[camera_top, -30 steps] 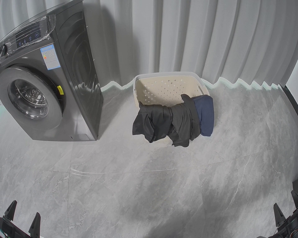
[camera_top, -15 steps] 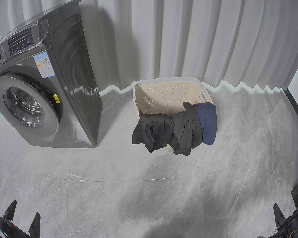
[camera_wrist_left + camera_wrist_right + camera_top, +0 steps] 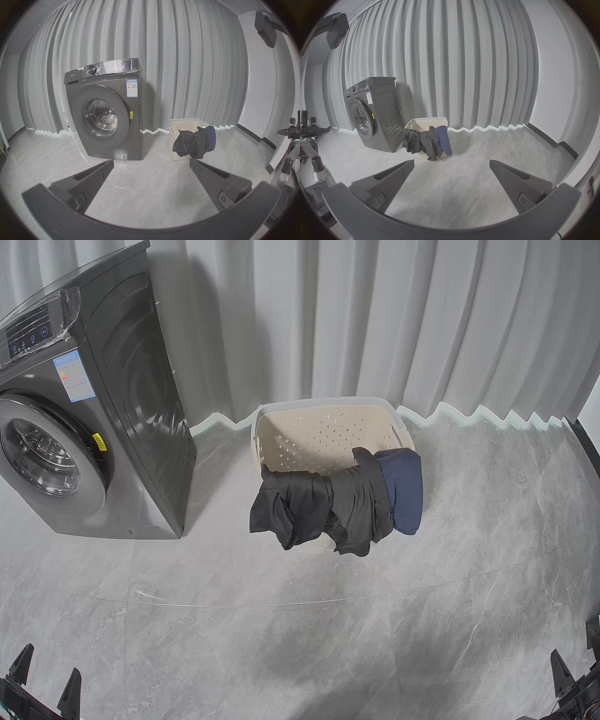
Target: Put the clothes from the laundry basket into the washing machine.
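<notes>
Left gripper (image 3: 49, 671) sits low at near left, fingers spread wide, nothing held. Right gripper (image 3: 574, 671) is at near right, jaws also wide apart in its wrist view, empty. Both are over bare grey marbled floor (image 3: 300, 640), well apart from the clothes.

Mid-scene, slightly right of centre: cream laundry basket (image 3: 325, 424) with star-shaped perforations stands on the floor. A black garment (image 3: 315, 505) is draped over its near rim, bunched, hanging down the outside toward the floor on the left and middle. A navy garment (image 3: 405, 487) hangs over the same rim at the right end, touching the black one, which partly overlaps it. The far inner wall of the basket is visible.

Left of the basket, apart from it with a floor gap between: dark grey front-loading washing machine (image 3: 134, 402). Its round glass door (image 3: 44, 459) is shut, with a yellow tag at the door edge, a label sticker above, and plastic film over the control panel.

Farthest: a white pleated curtain (image 3: 387, 321) runs across the back, behind both basket and machine.
</notes>
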